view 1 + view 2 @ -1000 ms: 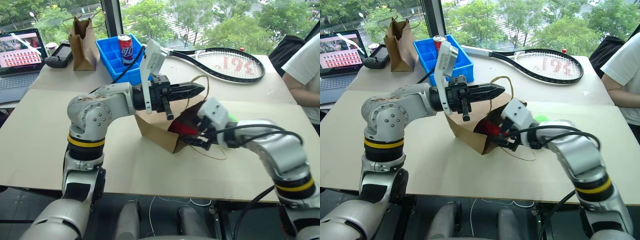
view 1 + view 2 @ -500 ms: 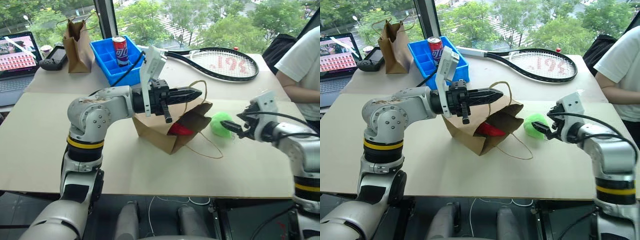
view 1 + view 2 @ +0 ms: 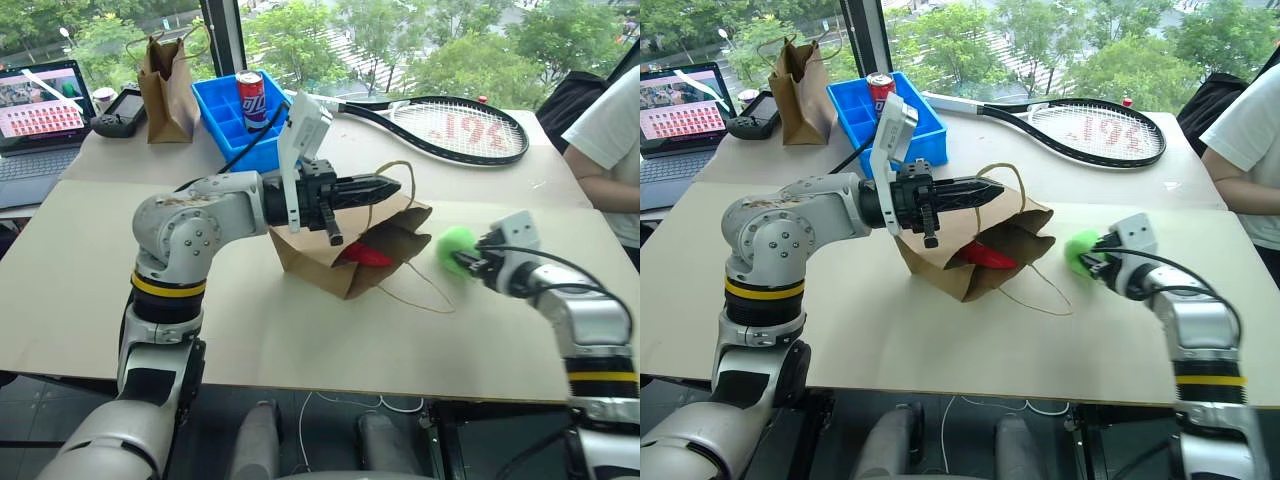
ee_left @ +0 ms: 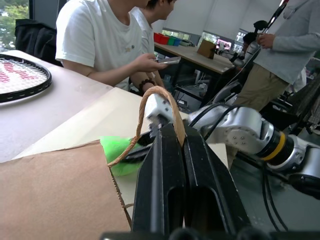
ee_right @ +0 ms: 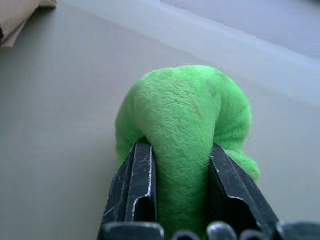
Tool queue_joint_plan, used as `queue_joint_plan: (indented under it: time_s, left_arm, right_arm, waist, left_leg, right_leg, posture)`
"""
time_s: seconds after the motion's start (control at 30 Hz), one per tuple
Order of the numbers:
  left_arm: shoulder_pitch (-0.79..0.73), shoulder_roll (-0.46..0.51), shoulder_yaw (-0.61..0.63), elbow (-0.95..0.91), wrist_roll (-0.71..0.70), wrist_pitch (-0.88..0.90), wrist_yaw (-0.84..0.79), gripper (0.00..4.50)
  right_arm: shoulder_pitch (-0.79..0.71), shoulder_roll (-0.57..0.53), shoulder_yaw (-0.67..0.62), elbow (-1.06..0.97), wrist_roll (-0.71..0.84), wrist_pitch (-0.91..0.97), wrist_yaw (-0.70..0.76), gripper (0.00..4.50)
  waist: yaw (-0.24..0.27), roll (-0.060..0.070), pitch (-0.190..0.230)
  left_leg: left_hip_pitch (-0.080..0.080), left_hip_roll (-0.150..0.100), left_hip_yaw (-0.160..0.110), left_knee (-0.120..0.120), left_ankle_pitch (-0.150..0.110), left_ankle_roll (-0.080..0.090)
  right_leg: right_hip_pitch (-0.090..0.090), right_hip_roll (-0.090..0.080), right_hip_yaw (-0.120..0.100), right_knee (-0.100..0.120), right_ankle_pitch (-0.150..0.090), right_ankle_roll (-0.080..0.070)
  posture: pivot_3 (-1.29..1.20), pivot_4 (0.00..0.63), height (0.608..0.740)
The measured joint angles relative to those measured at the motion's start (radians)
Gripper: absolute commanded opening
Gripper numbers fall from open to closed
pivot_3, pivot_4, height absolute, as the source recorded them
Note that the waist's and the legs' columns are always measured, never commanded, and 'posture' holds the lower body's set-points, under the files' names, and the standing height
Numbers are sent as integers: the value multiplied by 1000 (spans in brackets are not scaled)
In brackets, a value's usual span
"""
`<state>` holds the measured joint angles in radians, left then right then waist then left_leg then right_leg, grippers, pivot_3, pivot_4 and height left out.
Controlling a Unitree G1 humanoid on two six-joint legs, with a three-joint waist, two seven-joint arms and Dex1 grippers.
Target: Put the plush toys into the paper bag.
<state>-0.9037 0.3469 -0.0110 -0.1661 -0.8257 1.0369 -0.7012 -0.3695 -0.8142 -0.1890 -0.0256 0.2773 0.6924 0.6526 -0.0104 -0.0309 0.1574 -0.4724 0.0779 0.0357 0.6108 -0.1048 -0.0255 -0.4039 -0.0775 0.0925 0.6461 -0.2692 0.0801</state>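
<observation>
Table (image 3: 80, 290): broad, pale beige top, carrying everything listed below.

Tennis racket (image 3: 455, 127): black frame, red print on the strings, lying flat at the far side of the table.

Laptop (image 3: 40, 115): open at the far left corner, screen lit.

Paper bag (image 3: 330, 255): wide brown kraft bag, lying tilted near the table's centre, mouth turned toward the right arm. One twine handle (image 4: 150, 107) is raised; the other loops out flat on the table in front of the mouth.

Blue bin (image 3: 225, 120): plastic, divided into compartments, behind the bag; a red soda can (image 3: 251, 100) stands upright in it.

Second paper bag (image 3: 167, 85): narrower, darker, upright at the far left beside the bin.

Left gripper (image 3: 395, 185): fingers pressed together, level over the bag's mouth, the raised twine handle draped around the tips and pinched there.

Right gripper (image 3: 1090, 262): low over the table to the right of the bag, clamped on the green plush toy (image 5: 187, 130), whose pile bulges out past both fingers (image 5: 137, 185).

Green plush toy: round, bright green, just off the bag's mouth, outside it, near the tabletop.

Red chili plush (image 3: 365, 255): inside the paper bag, partly seen through the mouth.

Person (image 3: 610, 150): white sleeve at the table's right edge.
</observation>
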Motion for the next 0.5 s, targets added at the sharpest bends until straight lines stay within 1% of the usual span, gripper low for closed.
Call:
queue_joint_plan:
  time_s: [0.03,0.07,0.13,0.2,0.27,0.33,0.37,0.5]
  left_arm:
    - [0,-1,0,0,0,0,0,0]
    - [0,-3,-1,1,0,0,0,0]
    - [-2,-7,-4,7,1,-3,0,0]
    - [-3,-10,-5,11,2,-7,0,0]
    - [-8,-14,-7,14,2,-8,0,0]
    - [-10,-17,-7,15,3,-11,0,0]
    - [-11,-16,-7,16,4,-12,1,0]
    - [-11,-17,-6,19,4,-13,5,0]
  right_arm:
    - [-8,-34,-26,-55,20,24,20,34]
    - [-17,-60,-40,-95,38,46,33,34]
    - [-27,-167,-54,-235,143,167,126,34]
    - [-60,-199,-52,-329,221,249,173,34]
    - [-107,-199,-22,-418,304,326,195,34]
    - [-129,-193,34,-488,361,388,200,34]
    - [-137,-186,64,-501,373,411,196,34]
    - [-192,-85,211,-500,368,447,146,34]
  waist:
    - [-4,0,0]
    - [-7,0,0]
    - [-8,1,0]
    - [-11,1,1]
    - [-12,1,1]
    - [-8,1,1]
    - [-6,1,1]
    - [-3,1,1]
  left_leg:
    - [1,1,0,-1,0,0]
    - [2,1,0,-1,0,0]
    - [3,1,0,-3,0,0]
    - [4,1,-1,-3,0,0]
    - [4,1,-1,-2,0,0]
    - [3,1,-1,-2,0,0]
    - [3,1,-1,-1,0,0]
    - [1,0,-1,0,0,0]
  right_leg:
    - [0,1,0,0,0,0]
    - [0,1,0,0,0,0]
    - [0,1,0,0,0,0]
    - [1,2,1,0,0,0]
    - [1,2,1,0,0,-1]
    - [1,1,1,0,0,-1]
    - [1,1,1,0,0,-1]
    - [0,1,1,0,0,-1]
  posture:
    - [0,150,736]
    - [0,150,736]
    - [0,150,736]
    - [0,150,736]
    - [0,150,736]
    - [0,150,736]
    - [0,150,736]
    - [0,150,736]
